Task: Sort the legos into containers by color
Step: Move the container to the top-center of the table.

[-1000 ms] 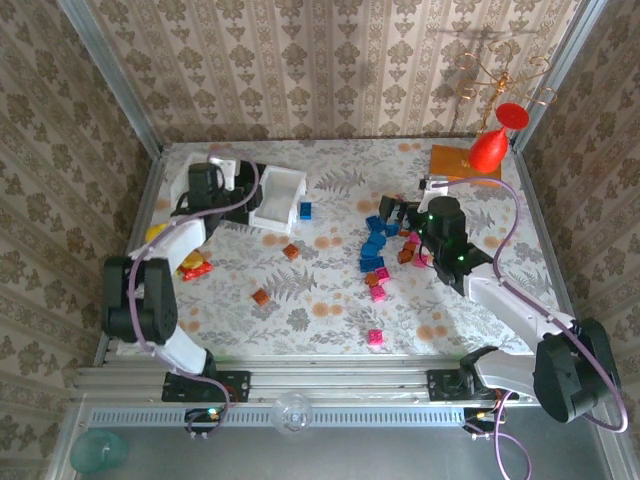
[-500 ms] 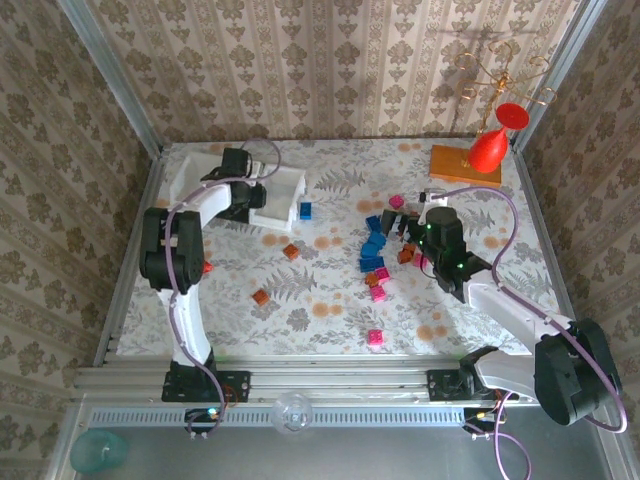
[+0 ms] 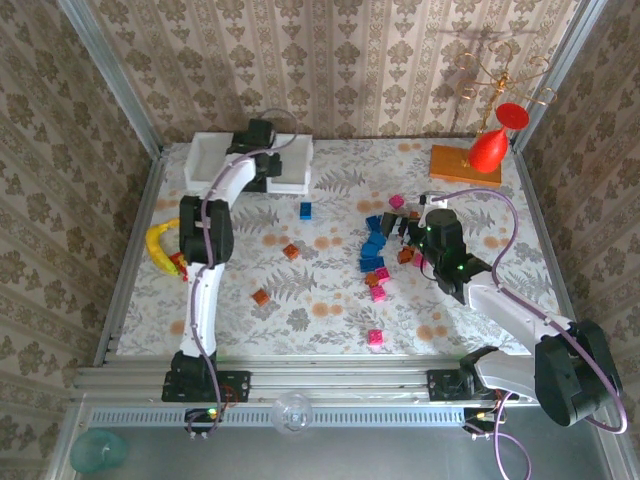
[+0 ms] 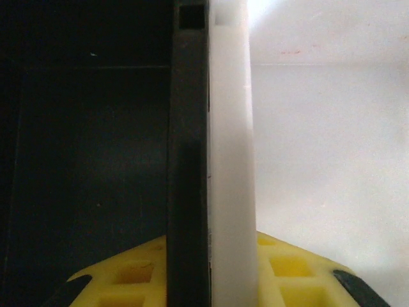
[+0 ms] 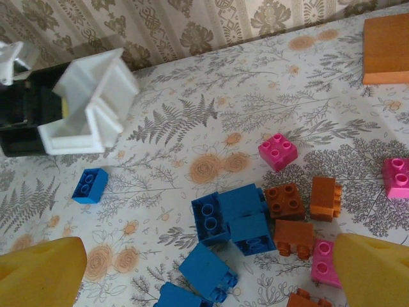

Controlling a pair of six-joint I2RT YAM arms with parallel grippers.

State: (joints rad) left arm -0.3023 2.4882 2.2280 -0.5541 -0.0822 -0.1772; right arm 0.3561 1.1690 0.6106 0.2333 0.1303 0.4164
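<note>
Since last frame: containers [image 3: 292, 168] slid back against the rear wall. Left gripper [image 3: 262, 158] pinches their black-white divider. Right gripper [image 3: 408, 226] fingers spread, hovering over legos [image 3: 374, 246] scattered mid-table.

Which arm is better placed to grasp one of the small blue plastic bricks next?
Right, probably: the right gripper hangs open by the blue bricks. The left gripper is shut on the wall between the black and white plastic bins, far from them.

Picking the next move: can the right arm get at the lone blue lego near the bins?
Probably yes: the blue lego lies alone on bare cloth, clear of the bins; the right gripper is open.
</note>
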